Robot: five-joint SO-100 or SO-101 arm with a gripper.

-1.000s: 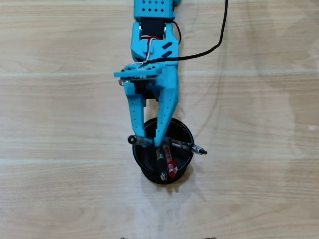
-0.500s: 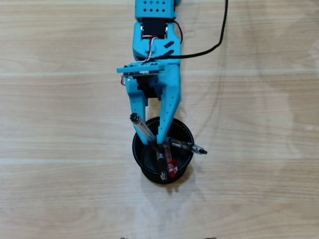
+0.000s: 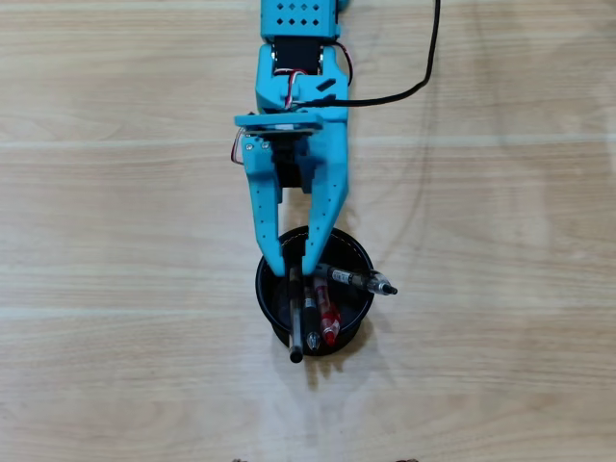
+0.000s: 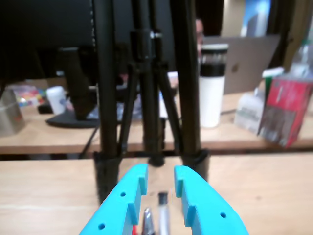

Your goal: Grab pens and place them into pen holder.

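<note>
I find the blue two-finger gripper (image 3: 294,272) with fingers clamped on a black pen (image 3: 295,318) angled over the round black pen holder (image 3: 358,258) on the wooden counter (image 3: 115,289); released now, it may tip over the rim.

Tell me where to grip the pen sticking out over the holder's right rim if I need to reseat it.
Grip the silver-black pen on its mid-barrel, just outside the holder's rim. It stands steeply in the holder, leaning right in the overhead view, so bring the claw down from above, jaws across the barrel. The tip looks too thin.
</note>
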